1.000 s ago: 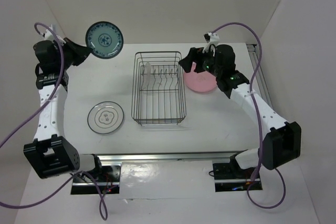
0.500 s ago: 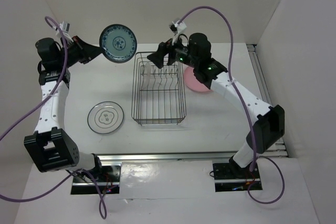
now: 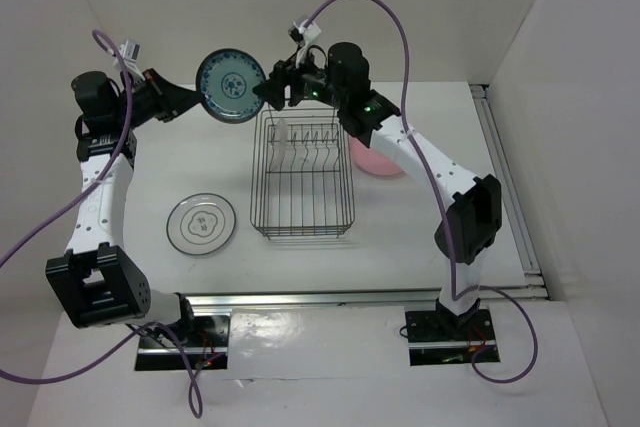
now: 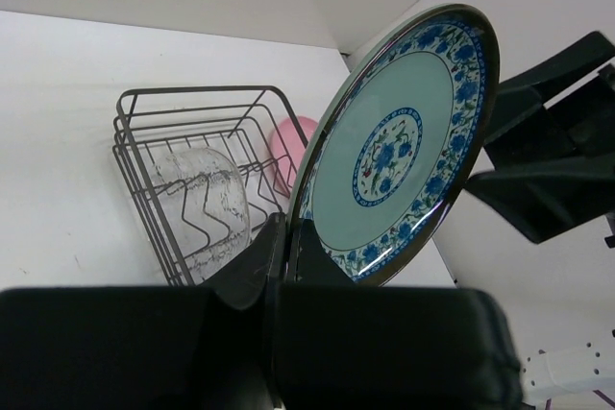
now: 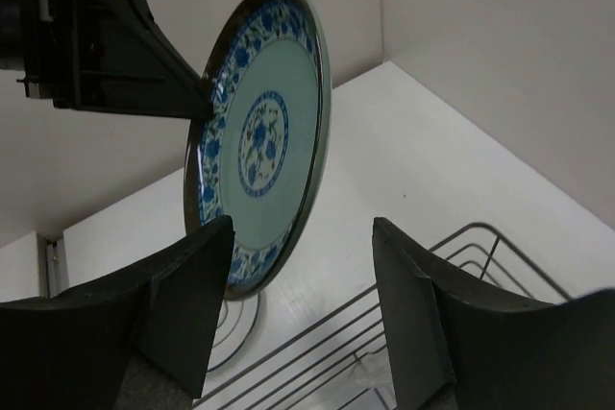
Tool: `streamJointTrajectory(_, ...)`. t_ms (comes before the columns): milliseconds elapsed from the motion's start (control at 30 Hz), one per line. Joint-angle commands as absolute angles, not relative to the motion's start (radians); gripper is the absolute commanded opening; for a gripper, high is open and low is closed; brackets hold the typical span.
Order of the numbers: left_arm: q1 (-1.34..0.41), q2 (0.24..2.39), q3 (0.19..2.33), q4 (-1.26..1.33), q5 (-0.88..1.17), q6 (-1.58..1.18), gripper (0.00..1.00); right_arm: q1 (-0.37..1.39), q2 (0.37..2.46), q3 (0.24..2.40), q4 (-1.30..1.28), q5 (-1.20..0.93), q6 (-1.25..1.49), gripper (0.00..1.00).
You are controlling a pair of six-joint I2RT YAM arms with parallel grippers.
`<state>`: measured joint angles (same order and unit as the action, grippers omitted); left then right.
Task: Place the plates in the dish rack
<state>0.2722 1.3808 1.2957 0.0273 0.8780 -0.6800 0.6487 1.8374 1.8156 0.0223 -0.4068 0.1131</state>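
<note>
Teal-blue patterned plate (image 3: 230, 86): up in the air, on edge, patterned face toward the top camera. Sits above and just beyond the far left corner of the dish rack (image 3: 303, 234). Not in the rack.

Left gripper (image 3: 197, 99): pressed together on the plate's rim, pinching it from the left. In the left wrist view, clamps the lower edge, with the plate rising up and away from the fingers.

Right gripper (image 3: 265, 95): jaws spread, at the plate's opposite, right rim. In the right wrist view, plate's rim in the gap between the two fingers. Whether either finger touches it: cannot tell.

Small clear glass plate with wavy edge (image 3: 283, 139): in the rack, upright among the divider prongs at the far left end.

Pink plate (image 3: 380, 162): flat on the white table (image 3: 400, 227), just beside the rack's right side toward the far end, partly hidden under the right arm.

Clear glass plate with dark ringed rim (image 3: 201, 224): flat on the table, left of the rack and apart from it, toward the near end.

Purple cables (image 3: 400, 37): looping in arcs above both arms.
</note>
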Motion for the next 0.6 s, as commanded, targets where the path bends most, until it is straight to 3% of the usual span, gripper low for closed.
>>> streamJointTrajectory(0, 0.272, 1.381, 1.313, 0.084, 0.914, -0.652, 0.0, 0.655, 1.868, 1.92, 0.015, -0.419, 0.121, 0.65)
streamJointTrajectory(433, 0.272, 1.381, 1.313, 0.106, 0.943, -0.652, 0.0, 0.655, 1.927, 1.963, 0.043, -0.397, 0.184, 0.34)
streamJointTrajectory(567, 0.272, 1.381, 1.313, 0.106, 0.934, -0.652, 0.0, 0.655, 1.936, 1.982, 0.043, -0.351, 0.193, 0.01)
